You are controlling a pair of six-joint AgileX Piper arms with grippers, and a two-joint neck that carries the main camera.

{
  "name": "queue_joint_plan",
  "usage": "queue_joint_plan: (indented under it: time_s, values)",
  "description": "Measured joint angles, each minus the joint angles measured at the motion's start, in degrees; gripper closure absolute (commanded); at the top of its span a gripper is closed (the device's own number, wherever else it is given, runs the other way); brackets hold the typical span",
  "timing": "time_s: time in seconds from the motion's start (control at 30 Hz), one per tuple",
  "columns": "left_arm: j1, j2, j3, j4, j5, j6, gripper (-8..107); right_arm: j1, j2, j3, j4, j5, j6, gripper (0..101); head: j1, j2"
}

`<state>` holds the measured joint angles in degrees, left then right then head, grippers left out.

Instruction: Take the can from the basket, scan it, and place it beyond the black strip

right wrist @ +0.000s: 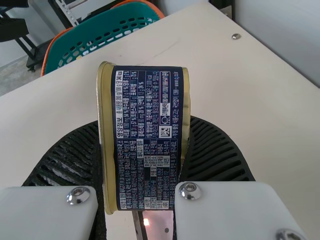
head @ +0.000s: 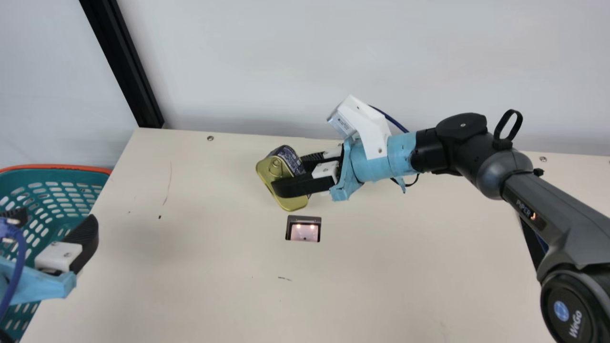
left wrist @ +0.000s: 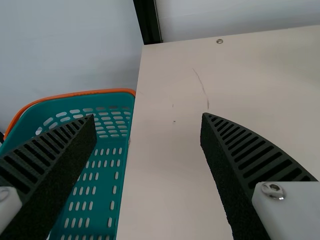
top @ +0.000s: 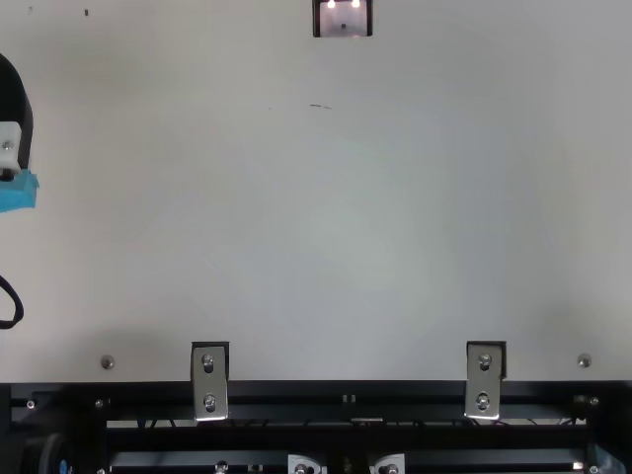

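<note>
- Top view: two silver metal brackets (top: 209, 380) (top: 485, 380) are screwed down at the near edge of the cream worktop (top: 296, 247), over black metal rails (top: 346, 395).
- In the main view, the left hand (head: 56, 218), with two black ribbed fingers, is at the left, released, its fingers spread wide with nothing between them. The left wrist view sets one finger in front of the basket and the other in front of the worktop.
- The teal perforated plastic basket (head: 71, 174) with an orange rim sits beside the left edge of the worktop.
- A small dark-framed rectangular scanner (head: 305, 232) lies in the worktop, two lights glowing in its window.
- Just past it, the right hand (head: 285, 175) is clenched on the can (head: 293, 202), a gold metal one with rounded corners, a ring-pull and a dark blue printed label. The can is tilted, lid towards the camera; whether it touches the worktop, I cannot tell. The right wrist view has it pinched between both ribbed fingers, label facing the camera.
- Farther off, a black upright post (head: 125, 62) stands at the back left corner of the worktop, against a pale wall (head: 238, 62).
</note>
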<state>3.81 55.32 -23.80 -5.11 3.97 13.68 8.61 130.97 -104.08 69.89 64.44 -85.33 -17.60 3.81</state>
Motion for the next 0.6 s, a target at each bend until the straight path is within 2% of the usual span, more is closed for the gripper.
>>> queue_joint_plan:
  time_s: [0.3, 0.6]
  values:
    - [0.0, 0.0, 0.0, 0.0, 0.0, 0.0, 9, -0.8, -1.8, 1.6, 0.1, -0.5, -0.2, 101, 0.0, 0.0]
    - [0.0, 0.0, 0.0, 0.0, 0.0, 0.0, 9, -4.0, -7.8, 7.9, 0.9, -2.0, -2.2, 101, 0.0, 0.0]
